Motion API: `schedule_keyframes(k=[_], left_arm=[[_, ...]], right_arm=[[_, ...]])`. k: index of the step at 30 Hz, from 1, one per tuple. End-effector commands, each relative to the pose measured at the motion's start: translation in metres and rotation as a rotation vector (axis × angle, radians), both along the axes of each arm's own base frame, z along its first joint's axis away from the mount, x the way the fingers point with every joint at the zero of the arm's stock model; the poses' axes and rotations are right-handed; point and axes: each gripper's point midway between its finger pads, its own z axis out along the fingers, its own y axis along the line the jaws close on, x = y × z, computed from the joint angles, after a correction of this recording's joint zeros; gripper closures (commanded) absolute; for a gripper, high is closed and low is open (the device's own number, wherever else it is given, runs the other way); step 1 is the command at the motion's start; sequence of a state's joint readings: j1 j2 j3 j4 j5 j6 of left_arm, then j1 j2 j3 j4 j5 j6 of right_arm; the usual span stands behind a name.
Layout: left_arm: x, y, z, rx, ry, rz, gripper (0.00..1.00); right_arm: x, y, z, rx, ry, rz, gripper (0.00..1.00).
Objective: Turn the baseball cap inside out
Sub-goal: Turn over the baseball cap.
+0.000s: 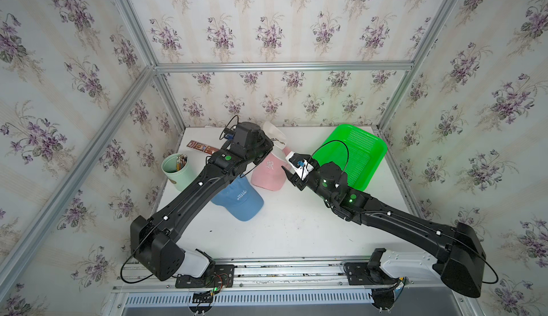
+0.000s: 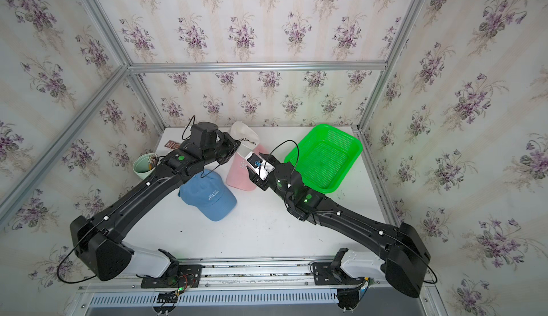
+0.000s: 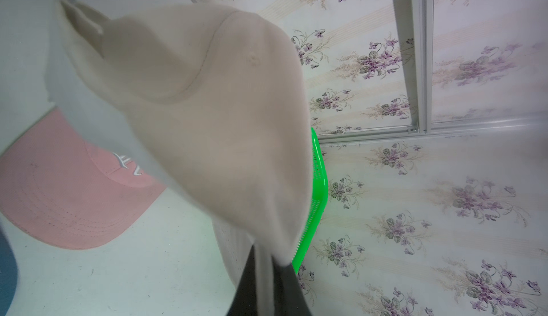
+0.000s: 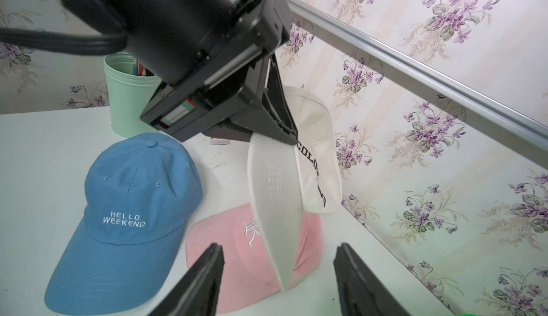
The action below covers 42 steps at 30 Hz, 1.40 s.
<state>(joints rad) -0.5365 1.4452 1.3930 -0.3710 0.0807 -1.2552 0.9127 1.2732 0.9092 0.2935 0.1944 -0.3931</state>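
Note:
A cream baseball cap (image 1: 274,135) with black lettering hangs in the air over the back of the table, also seen in the other top view (image 2: 246,138). My left gripper (image 3: 267,270) is shut on its fabric edge, and the crown (image 3: 207,107) fills the left wrist view. In the right wrist view the cap's brim (image 4: 275,210) points down over a pink cap (image 4: 252,240). My right gripper (image 4: 278,252) is open, its fingers either side of the brim's lower tip without touching it. In a top view the right gripper (image 1: 289,176) sits just right of the pink cap.
A blue cap (image 1: 241,200) reading "HELLO WEEKEND" lies partly under the left arm, next to the pink cap (image 1: 267,172). A bright green basket (image 1: 355,154) stands at the back right. A pale green cup of pencils (image 1: 176,167) and a brown strip (image 1: 201,147) sit at the back left.

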Motion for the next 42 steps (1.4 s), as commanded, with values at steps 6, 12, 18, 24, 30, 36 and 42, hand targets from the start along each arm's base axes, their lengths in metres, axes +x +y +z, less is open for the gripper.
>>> schedule_keyframes(k=[6, 12, 18, 24, 30, 36, 42], left_arm=[[-0.003, -0.012, 0.025, -0.067, -0.061, -0.037, 1.0], [-0.007, -0.013, 0.018, -0.069, -0.039, -0.042, 1.0], [-0.007, -0.024, 0.014, -0.097, -0.03, -0.084, 1.0], [-0.001, -0.029, 0.027, 0.114, -0.164, -0.224, 0.53], [-0.008, -0.042, 0.043, 0.298, -0.353, -0.44, 0.35], [-0.026, -0.037, 0.069, 0.393, -0.513, -0.527, 0.31], [-0.053, -0.027, 0.066, 0.533, -0.598, -0.659, 0.31]], right_arm=[[0.026, 0.011, -0.004, -0.032, -0.038, -0.075, 0.39], [0.048, -0.003, -0.005, -0.005, -0.008, -0.142, 0.94], [0.035, 0.008, -0.003, -0.016, 0.023, -0.043, 1.0], [0.024, -0.002, -0.022, -0.097, 0.203, -0.013, 1.0], [0.014, -0.023, -0.02, -0.093, 0.365, -0.008, 1.0], [0.027, -0.041, -0.004, -0.052, 0.462, -0.066, 1.0], [0.041, -0.059, 0.016, 0.051, 0.524, -0.093, 1.0]])
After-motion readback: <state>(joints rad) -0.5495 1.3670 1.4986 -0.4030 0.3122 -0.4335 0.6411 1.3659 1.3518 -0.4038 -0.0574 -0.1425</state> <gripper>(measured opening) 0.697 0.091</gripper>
